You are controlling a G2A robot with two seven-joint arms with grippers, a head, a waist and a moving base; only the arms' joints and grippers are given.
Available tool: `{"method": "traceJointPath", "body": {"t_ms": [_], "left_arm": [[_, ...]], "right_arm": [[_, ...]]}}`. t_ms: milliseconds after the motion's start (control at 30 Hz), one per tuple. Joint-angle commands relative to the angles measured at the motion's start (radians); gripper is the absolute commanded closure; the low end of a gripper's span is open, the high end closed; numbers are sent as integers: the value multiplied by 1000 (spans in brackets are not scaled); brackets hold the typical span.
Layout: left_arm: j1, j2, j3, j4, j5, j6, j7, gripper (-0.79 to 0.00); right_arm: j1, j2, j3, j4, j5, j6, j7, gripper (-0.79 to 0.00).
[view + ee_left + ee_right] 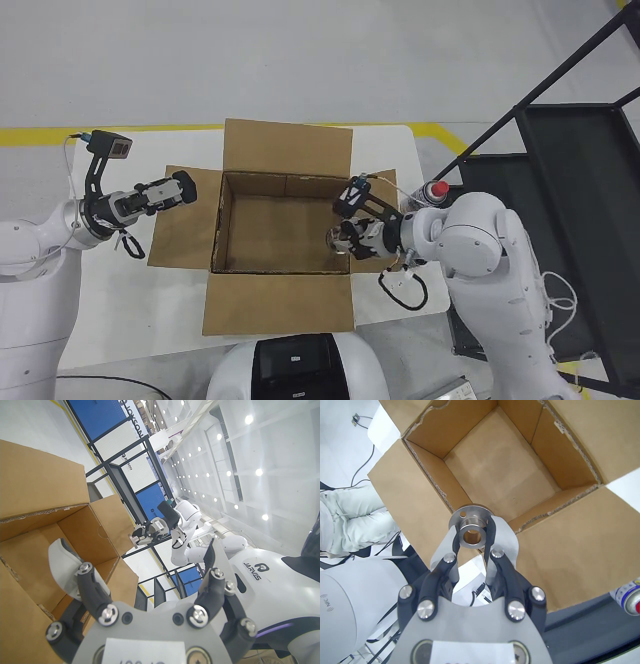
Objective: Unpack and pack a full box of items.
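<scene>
Right wrist view: the right gripper (473,530) is clamped on a steel flange (472,512), one finger on either side of its short hub; the round disc faces away from the wrist and the bore looks back at the camera, so the part's axis runs in line with the fingers and tilts down toward the carton; beyond it the box (455,427) stands open, flaps folded outward, its brown floor showing from wall to wall; a red-capped can (630,600) sits off past one flap.

Seen from the top view, the flange (335,240) is held over the opening, just inside the box's right wall, with the right gripper (345,215) reaching in from across the right flap; the can (438,188) stands upright on the white table (385,135), just beyond that flap and beside the right arm; on the far side of the carton the left gripper (185,188) sits over the left flap, aimed toward the box, well apart from the flange.

From the left wrist view, the left gripper (137,562) has its fingers spread wide with nothing between them; across the box the right gripper (140,536) shows above the right flap, the flange at its tips.
</scene>
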Motion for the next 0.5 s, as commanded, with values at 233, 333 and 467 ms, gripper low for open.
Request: {"method": "traceJointPath", "body": {"t_ms": [233, 333, 467], "left_arm": [[0, 0, 0, 0, 0, 0, 0, -785], [0, 0, 0, 0, 0, 0, 0, -785], [0, 0, 0, 0, 0, 0, 0, -785]], "right_arm": [[-49, 17, 80, -2, 112, -26, 4, 0], [-49, 17, 80, -2, 112, -26, 4, 0], [-49, 17, 80, -2, 112, -26, 4, 0]]}}
